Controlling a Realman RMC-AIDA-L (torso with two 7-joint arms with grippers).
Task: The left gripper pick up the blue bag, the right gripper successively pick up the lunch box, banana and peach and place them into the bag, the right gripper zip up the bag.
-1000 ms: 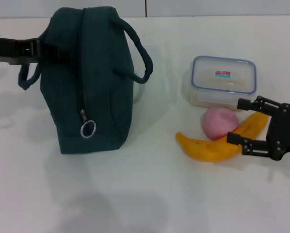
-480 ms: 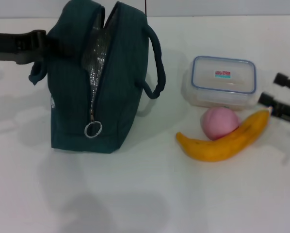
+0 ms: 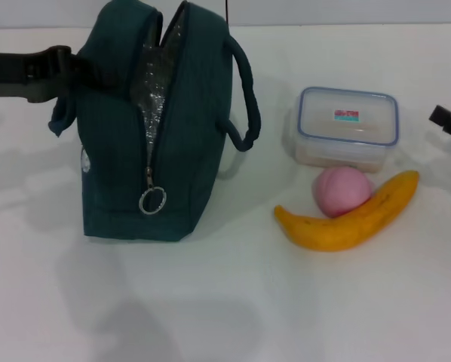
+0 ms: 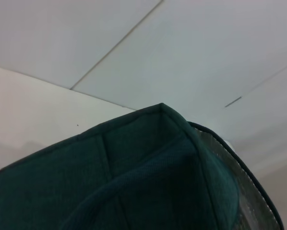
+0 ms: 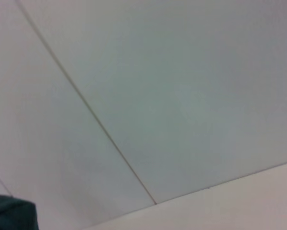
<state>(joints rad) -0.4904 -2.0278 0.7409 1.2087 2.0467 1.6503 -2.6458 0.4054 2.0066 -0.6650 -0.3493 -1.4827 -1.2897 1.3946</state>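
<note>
The curved yellow banana (image 3: pixel 349 217) is being touched by the small round pink peach (image 3: pixel 342 190) on the white table (image 3: pixel 225 302), just in front of the clear plastic lunch box with a blue rim (image 3: pixel 348 127). The big dark teal cloth bag (image 3: pixel 151 121), partly unzipped with silver lining showing, is being gripped at its far handle by the left gripper (image 3: pixel 59 72), pressed together on it. Only a black tip of the right gripper (image 3: pixel 450 121) is being shown at the right edge, so it cannot be told whether it is spread.

We see the blue bag (image 3: pixel 146 128) at frame left; at right, the lunch box (image 3: pixel 348 127) sits above the peach (image 3: pixel 342 190) and the banana (image 3: pixel 349 217).

Upright teal blue bag (image 3: pixel 120 151) (zipper open), lunch box (image 3: pixel 348 125), peach (image 3: pixel 342 189) touching banana (image 3: pixel 349 217)
</note>
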